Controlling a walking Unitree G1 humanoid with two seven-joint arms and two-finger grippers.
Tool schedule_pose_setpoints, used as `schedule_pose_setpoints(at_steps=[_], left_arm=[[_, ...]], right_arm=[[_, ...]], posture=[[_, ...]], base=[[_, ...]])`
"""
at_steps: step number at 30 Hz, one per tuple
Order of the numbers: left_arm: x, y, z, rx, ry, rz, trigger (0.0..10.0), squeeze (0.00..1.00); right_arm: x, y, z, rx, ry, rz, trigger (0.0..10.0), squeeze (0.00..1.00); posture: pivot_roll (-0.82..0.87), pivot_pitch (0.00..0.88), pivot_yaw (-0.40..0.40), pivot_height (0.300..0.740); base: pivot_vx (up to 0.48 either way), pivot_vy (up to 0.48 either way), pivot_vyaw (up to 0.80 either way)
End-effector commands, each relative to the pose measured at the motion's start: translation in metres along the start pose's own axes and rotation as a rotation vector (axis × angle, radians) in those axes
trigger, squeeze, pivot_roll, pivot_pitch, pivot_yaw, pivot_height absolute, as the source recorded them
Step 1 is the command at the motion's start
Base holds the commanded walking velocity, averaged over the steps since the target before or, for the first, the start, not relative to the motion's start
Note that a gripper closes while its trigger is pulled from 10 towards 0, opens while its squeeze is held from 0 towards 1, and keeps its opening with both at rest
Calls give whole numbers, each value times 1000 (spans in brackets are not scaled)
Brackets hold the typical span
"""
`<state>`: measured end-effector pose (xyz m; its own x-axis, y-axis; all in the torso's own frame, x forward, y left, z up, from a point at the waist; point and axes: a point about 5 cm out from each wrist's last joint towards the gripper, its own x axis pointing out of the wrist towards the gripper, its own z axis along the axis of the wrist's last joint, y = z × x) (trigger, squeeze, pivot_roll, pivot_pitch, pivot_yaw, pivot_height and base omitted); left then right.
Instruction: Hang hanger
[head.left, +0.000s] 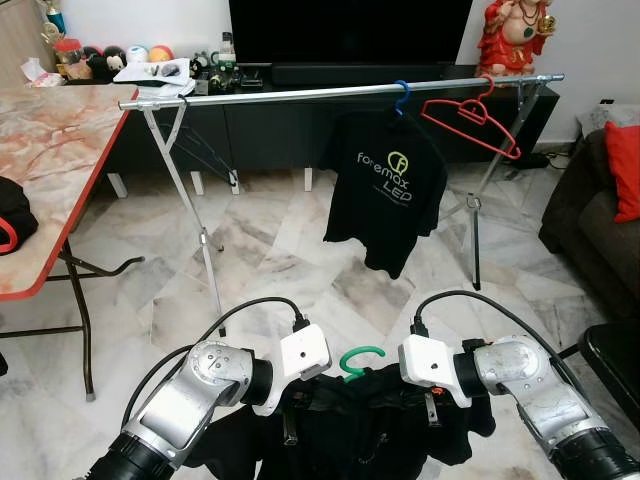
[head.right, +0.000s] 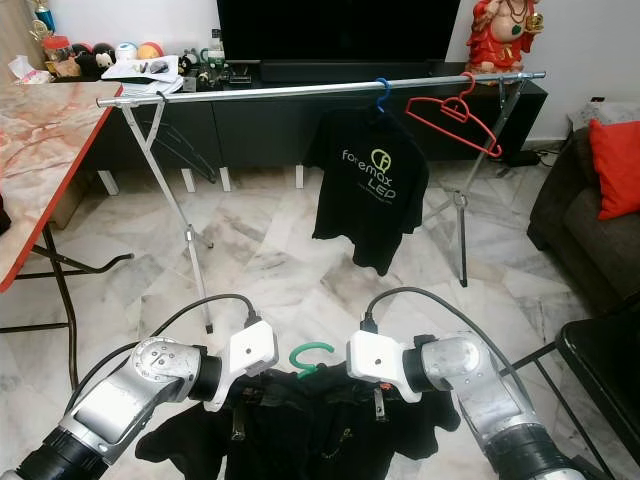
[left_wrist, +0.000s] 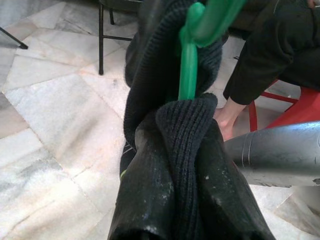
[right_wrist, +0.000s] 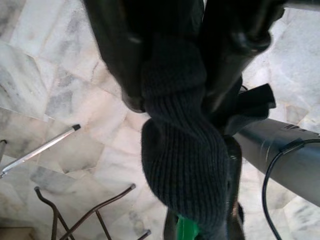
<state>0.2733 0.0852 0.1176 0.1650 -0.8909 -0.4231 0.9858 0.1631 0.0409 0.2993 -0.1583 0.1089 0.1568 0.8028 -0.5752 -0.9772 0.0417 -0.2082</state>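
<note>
Now | green hanger (head.left: 360, 359) (dark knit garment (left_wrist: 187, 150)) between 2 grippers | jaws clamped on garment

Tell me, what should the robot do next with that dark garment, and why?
Probably lift it toward the silver rail. Both the left gripper and right gripper clamp the dark garment low down, its green hanger hook well short of the rail.

Both tools hold a dark garment (head.right: 300, 430) on a green hanger (head.right: 308, 358); rail (head.right: 300, 90) beyond carries a black shirt (head.right: 368, 185).
</note>
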Motion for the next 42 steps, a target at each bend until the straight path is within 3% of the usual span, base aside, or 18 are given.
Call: schedule_pose_setpoints(at_steps=[1,17,20,22,25,26,27,28,29,30,31,35,37,38,42], left_arm=[[1,0,-3,-5,14,3,0,0],[-2,26,-28,-16,85,240,0,0],[-6,38,-38,-16,108,376,0,0],[-6,41,-41,-25,117,403,0,0],[-8,47,-48,-49,102,500,0,0],[-10,51,-50,-58,103,569,0,0],[-13,57,-54,-81,106,656,0,0],[-14,58,-55,-90,106,675,0,0],[-20,63,-57,-75,107,768,1294,0],[-25,67,-61,-98,106,847,4941,0],[-34,71,-67,-167,92,947,10000,0],[-48,70,-77,-202,57,1064,10000,0],[-54,67,-79,-208,17,1094,10000,0],[-58,66,-80,-235,-31,1128,10000,0],[-64,63,-82,-270,-100,1168,10000,0]], right_arm=[[-6,-5,5,-30,-11,-36,10000,1000],[-10,11,-22,-15,171,62,10000,1000],[-12,9,-26,-5,182,33,10000,1000],[-13,9,-27,-3,186,28,10000,1000],[-16,2,-29,11,179,-81,10000,1000],[-17,-2,-31,31,177,-137,10000,980],[-19,-6,-34,59,175,-212,10000,773],[-20,-7,-35,66,175,-230,10000,773],[-20,-10,-41,110,177,-329,10000,0],[-19,-11,-47,164,170,-400,10000,0],[-16,-10,-57,246,158,-512,10000,0],[-4,9,-91,511,186,-750,10000,0],[6,30,-110,679,201,-838,10000,0],[14,49,-125,800,239,-900,10000,0],[32,89,-144,989,292,-950,10000,0]], posture=[[-39,92,-11,740],[-44,93,-14,740],[-48,91,-12,740],[-49,90,-12,740],[-52,86,-16,740],[-53,85,-16,740],[-55,84,-15,740],[-55,84,-15,740],[-57,83,-10,740],[-59,81,-6,740],[-62,80,-1,740],[-62,65,15,740],[-69,58,24,740],[-70,52,33,740],[-66,40,41,740]], base=[[0,0,0],[0,0,0],[0,0,0],[0,0,0],[0,0,0],[0,0,0],[0,0,0],[0,0,0],[0,0,0],[0,0,0],[0,0,0],[0,0,0],[0,0,0],[0,0,0],[0,0,0]])
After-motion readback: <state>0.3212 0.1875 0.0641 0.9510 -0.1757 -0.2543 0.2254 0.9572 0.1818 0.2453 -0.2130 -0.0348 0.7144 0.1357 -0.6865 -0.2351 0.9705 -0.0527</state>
